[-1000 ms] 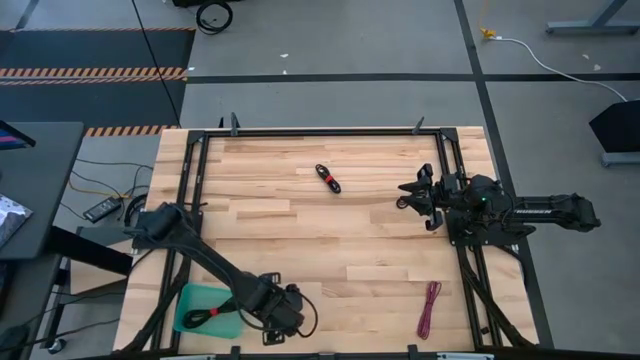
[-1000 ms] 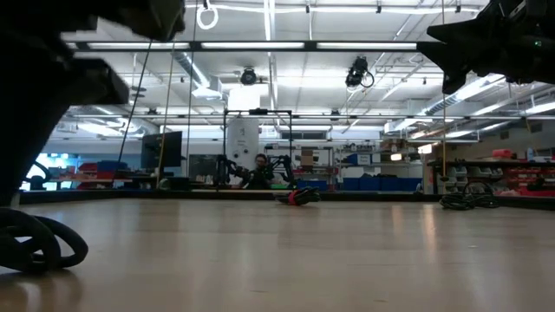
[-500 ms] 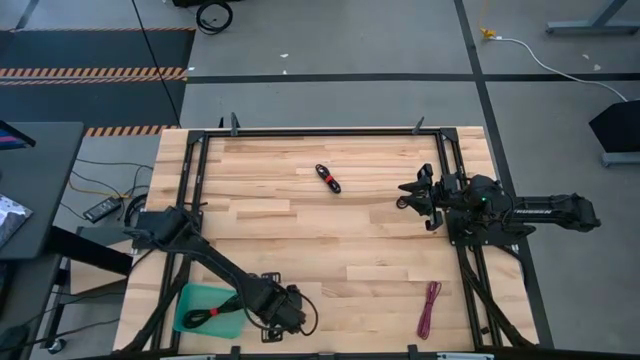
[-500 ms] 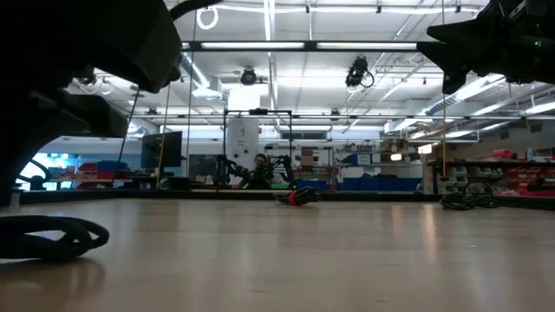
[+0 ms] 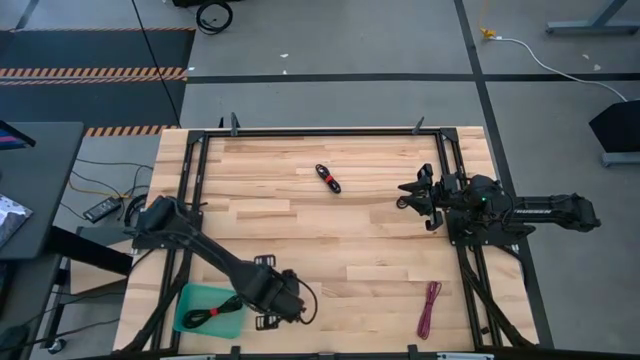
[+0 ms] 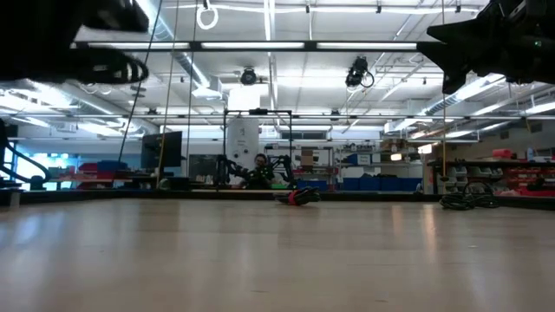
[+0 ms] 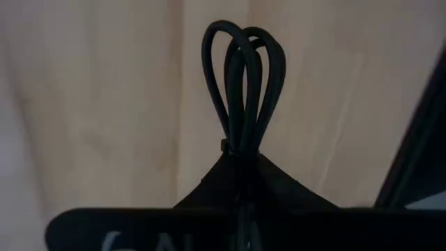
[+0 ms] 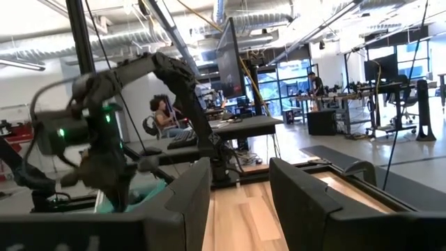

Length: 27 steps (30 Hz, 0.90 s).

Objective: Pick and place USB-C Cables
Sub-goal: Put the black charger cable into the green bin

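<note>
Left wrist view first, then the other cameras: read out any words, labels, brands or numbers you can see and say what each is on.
No text can be read in any view.
Pale marks on the dark body of the left gripper, below the black coiled cable bundle it grips: too blurred to read.
Orange-and-black striped floor marking in the high view: a pattern only, no words.

Long ceiling lights (image 6: pixel 260 45) shine bright and glare; the table (image 5: pixel 380 250) looks evenly lit, while close arm parts look dark and blurry
</note>
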{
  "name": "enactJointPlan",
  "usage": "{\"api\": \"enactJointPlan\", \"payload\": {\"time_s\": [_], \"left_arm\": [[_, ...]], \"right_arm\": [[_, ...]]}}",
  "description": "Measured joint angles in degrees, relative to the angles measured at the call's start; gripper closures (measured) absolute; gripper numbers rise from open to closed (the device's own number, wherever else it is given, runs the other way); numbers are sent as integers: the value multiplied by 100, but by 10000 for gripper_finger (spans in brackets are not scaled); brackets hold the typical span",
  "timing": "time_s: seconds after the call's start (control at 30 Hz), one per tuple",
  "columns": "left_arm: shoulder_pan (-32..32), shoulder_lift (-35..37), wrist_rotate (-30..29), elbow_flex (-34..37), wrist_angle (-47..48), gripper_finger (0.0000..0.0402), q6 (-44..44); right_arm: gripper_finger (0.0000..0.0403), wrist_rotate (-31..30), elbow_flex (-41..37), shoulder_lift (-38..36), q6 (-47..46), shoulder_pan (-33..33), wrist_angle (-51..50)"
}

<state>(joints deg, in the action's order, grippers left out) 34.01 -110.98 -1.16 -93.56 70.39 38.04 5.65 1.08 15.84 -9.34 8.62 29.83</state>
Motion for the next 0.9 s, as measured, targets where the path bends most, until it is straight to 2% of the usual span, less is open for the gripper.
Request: {"api": "enactJointPlan", "payload": {"time_s": [0.13,0.23,0.63,0.9], "left_arm": [[133,13,-252,-438,964,370,95],[298,20,-302,-580,1242,370,274],[1244,15,-198,-581,1786,370,1590],[1679,15,56,-401,1749,370,2432]], "right_arm": [[248,0,0,0,0,0,-72],[248,0,0,0,0,0,-162],[248,0,0,11,-15,0,-254],[248,0,0,15,-173,0,-294]]}}
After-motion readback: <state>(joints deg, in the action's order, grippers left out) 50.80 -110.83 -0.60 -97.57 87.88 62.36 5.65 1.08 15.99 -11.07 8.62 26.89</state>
